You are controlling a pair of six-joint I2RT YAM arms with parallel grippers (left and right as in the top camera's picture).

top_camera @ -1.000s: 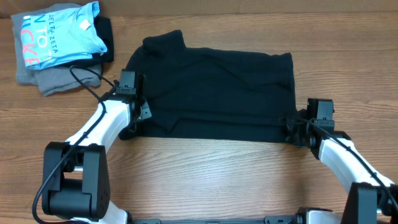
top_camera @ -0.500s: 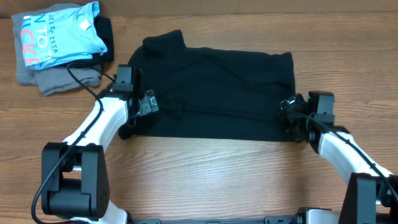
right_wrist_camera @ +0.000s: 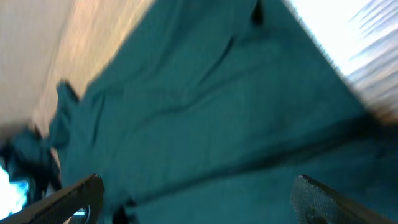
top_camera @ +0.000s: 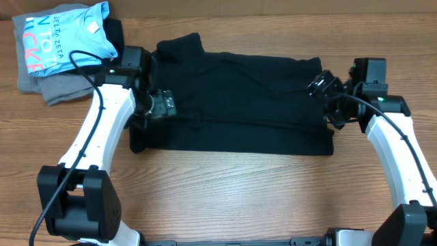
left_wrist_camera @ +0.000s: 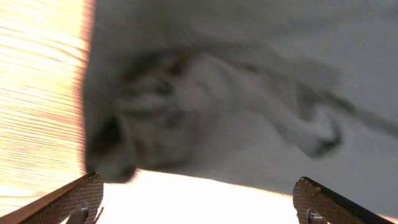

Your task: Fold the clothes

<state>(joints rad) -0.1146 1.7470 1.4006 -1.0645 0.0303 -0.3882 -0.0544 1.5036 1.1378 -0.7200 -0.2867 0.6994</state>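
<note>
Black shirt (top_camera: 239, 102) spread flat on the wooden table (top_camera: 225, 198), both pincers released above it.

The left pincer (top_camera: 162, 106) hovers over the shirt's left part, its fingers (left_wrist_camera: 78, 194) spread wide with nothing between them. The cloth lies below and ahead of it, with table wood showing off to one side. The right pincer (top_camera: 321, 85) hangs over the shirt's right edge, likewise released and empty, fingers (right_wrist_camera: 74, 196) wide, the cloth stretching away in front of it. Beyond the left pincer, away from the shirt, a light-blue shirt (top_camera: 68, 34) sits stacked on a grey garment (top_camera: 61, 89).
</note>
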